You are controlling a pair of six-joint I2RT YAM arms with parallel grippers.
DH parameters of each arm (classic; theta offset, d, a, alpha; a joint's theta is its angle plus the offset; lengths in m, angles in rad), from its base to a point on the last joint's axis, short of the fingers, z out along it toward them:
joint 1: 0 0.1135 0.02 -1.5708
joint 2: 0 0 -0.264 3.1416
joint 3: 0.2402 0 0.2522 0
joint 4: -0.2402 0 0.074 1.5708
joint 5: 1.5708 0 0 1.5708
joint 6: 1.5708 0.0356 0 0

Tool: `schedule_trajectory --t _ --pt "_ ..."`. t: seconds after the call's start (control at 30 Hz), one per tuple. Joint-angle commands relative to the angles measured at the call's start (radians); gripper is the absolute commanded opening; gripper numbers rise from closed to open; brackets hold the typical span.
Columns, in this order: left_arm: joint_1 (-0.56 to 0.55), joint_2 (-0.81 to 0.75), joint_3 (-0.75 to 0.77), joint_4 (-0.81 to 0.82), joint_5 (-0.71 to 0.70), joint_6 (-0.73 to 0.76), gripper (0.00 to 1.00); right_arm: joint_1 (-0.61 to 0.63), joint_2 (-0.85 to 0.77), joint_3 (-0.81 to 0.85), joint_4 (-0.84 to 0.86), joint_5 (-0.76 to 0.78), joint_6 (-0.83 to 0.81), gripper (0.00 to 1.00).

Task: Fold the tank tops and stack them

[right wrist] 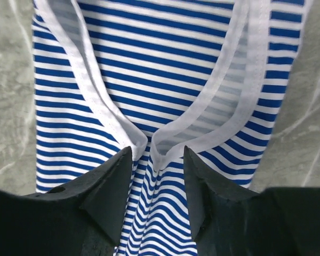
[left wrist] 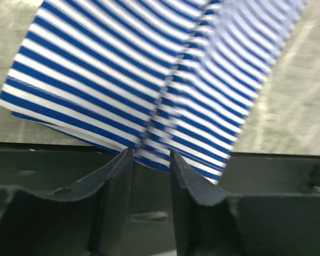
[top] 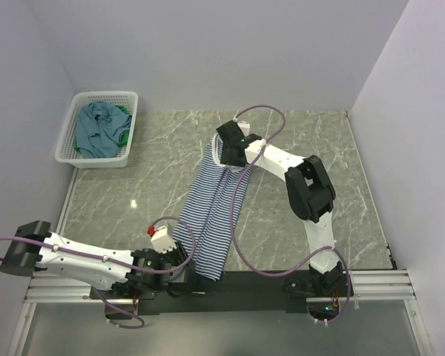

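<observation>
The navy-and-white striped tank top [top: 211, 215] lies in a long narrow strip from mid-table to the near edge, its hem hanging over the black rail. My right gripper [top: 233, 148] points down at its far end and is open over bunched cloth at the white-trimmed neckline [right wrist: 158, 152]. My left gripper [top: 187, 261] is low at the near hem, open, with the hem just at its fingertips [left wrist: 151, 154] and bare rail showing between the fingers. The teal-blue top [top: 96, 130] and the green top [top: 123, 133] lie crumpled in the basket.
The white lattice basket [top: 104, 96] stands at the far left corner by the walls. The black mounting rail [top: 267, 280] runs along the near edge. Purple cables loop from both arms over the cloth.
</observation>
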Motion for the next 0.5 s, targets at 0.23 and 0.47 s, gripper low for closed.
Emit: schedule_trajectory --t 0.23,0.47 --pt "0.221 -0.135 0.138 -0.001 -0.094 0.294 0.44 -0.055 -0.289 -0.245 0.05 0.067 0.035 0.51" --pt "0.689 -0.189 0.092 0.293 0.212 0.828 0.43 -0.104 -0.276 -0.382 0.135 -0.001 0.041 0.47"
